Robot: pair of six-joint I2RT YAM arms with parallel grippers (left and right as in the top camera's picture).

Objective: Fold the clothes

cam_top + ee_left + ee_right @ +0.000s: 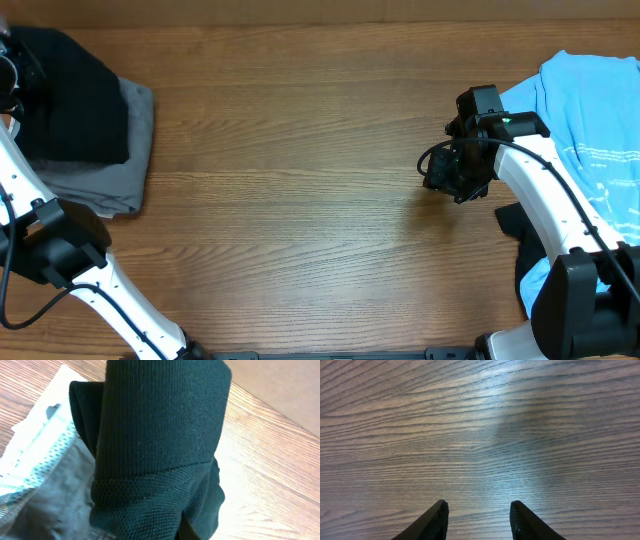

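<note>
Two heaps: black tee (70, 95) over grey garment (125, 165) left, blue tee (600, 110) right

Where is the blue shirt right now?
From overhead, the blue shirt lies on the right side of the table, up by the far corner, just beside the right claw.

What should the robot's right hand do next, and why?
Probably reach over to the blue shirt and pinch its near edge. The right hand is open and empty over bare table, while that shirt lies rumpled just beside it, not yet folded, with plenty of free wood to spread it on.
</note>
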